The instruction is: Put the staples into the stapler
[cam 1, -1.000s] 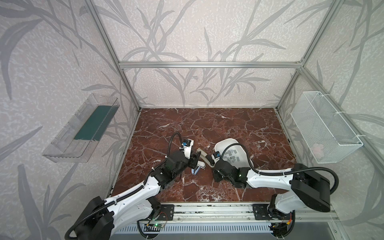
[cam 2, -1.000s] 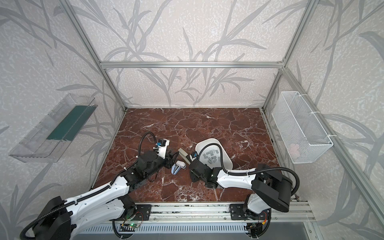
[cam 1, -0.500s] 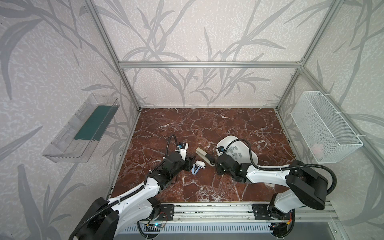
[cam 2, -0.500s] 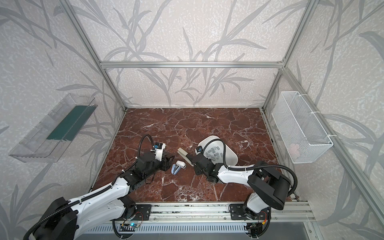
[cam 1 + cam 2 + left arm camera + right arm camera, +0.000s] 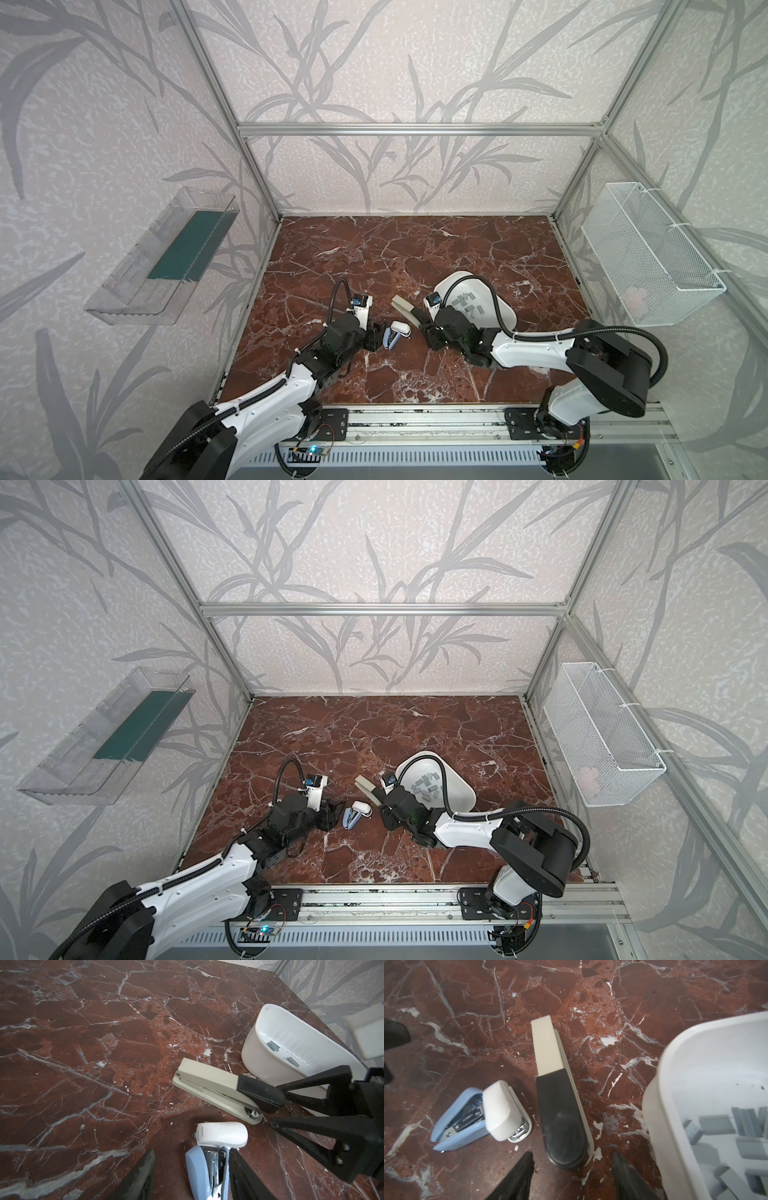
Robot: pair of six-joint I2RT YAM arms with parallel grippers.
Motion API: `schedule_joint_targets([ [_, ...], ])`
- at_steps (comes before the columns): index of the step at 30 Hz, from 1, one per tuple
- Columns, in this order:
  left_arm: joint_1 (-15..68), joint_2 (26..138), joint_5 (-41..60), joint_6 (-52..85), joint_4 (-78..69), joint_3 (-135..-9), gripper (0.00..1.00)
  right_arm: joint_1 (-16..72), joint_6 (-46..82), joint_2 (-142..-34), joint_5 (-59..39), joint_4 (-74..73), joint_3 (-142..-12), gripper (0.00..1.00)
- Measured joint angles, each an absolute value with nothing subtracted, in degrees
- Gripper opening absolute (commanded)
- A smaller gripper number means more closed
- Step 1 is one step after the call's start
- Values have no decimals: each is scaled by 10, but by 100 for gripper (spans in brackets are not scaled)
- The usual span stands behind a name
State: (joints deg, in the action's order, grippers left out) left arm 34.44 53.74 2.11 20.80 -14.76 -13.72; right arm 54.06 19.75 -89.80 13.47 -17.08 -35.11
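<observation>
1. Two jaws apart at the left gripper [image 5: 191,1153], clamped on nothing; brackets the blue mini stapler [image 5: 471,1120], lid flipped up, magazine bared, probably to steady it for loading.
2. Just beside, beige desk stapler [image 5: 558,1105], shut, lying between mini stapler and tub: likely an obstacle.
3. Right gripper [image 5: 573,1155] likewise spread, empty, at that stapler's black end.
4. Staples [image 5: 716,1124] loose in the white tub [image 5: 660,1076], untouched.
5. Wire basket [image 5: 623,249] on the right wall, out of play.
</observation>
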Motion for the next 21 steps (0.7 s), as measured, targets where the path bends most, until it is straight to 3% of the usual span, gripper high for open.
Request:
schedule_joint_targets([
  [7, 320, 596, 34, 199, -168, -195, 60, 531, 155, -934, 128, -190, -370, 61],
  [15, 291, 696, 79, 159, -180, -260, 60, 525, 104, -972, 103, -223, -397, 41],
  [21, 284, 704, 126, 71, -184, -299, 65, 512, 81, -972, 77, -235, -397, 35],
])
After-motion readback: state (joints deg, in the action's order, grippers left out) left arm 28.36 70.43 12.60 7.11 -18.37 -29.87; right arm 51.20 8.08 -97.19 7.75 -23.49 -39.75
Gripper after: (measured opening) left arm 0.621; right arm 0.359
